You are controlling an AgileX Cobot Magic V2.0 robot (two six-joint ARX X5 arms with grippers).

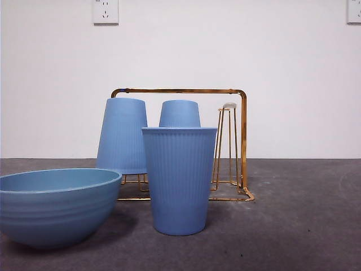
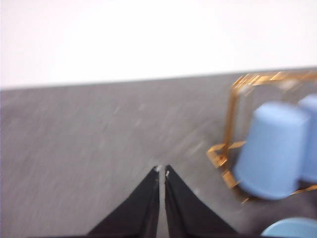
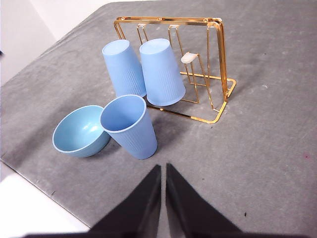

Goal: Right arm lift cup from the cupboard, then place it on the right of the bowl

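Front view: 1 periwinkle cup (image 1: 179, 179) stands upright, mouth up, on the grey worktop (image 1: 304, 226), just to the right of the teal bowl (image 1: 56, 206) and apart from it by a narrow gap. Behind both stands the gold wire cupboard (image 1: 243, 135), carrying 2 more cups upside down on its pegs: the left inverted cup (image 1: 122, 135) in full view, the middle inverted cup (image 1: 179, 113) mostly hidden behind the upright cup. 1 bare peg (image 1: 227, 141) with a pale cap stands at the right end of the rack. 2 wall sockets (image 1: 105, 11) show on the white wall above. No arm appears in this view.

Right wrist view: the right gripper (image 3: 163, 171) hangs above the worktop, near the upright cup (image 3: 130, 126) but clear of it, holding nothing; its jaws are pressed almost together, with only a thin slit between the tips. The bowl (image 3: 79, 131) lies just beside the cup, and the cupboard (image 3: 220, 64) with its 2 inverted cups stands beyond.

Left wrist view (blurred): the left gripper (image 2: 162, 172) is likewise closed to a narrow slit and empty, over bare worktop, well apart from the cupboard (image 2: 230, 119), 2 inverted cups (image 2: 272, 151) and a sliver of the bowl (image 2: 292, 229).
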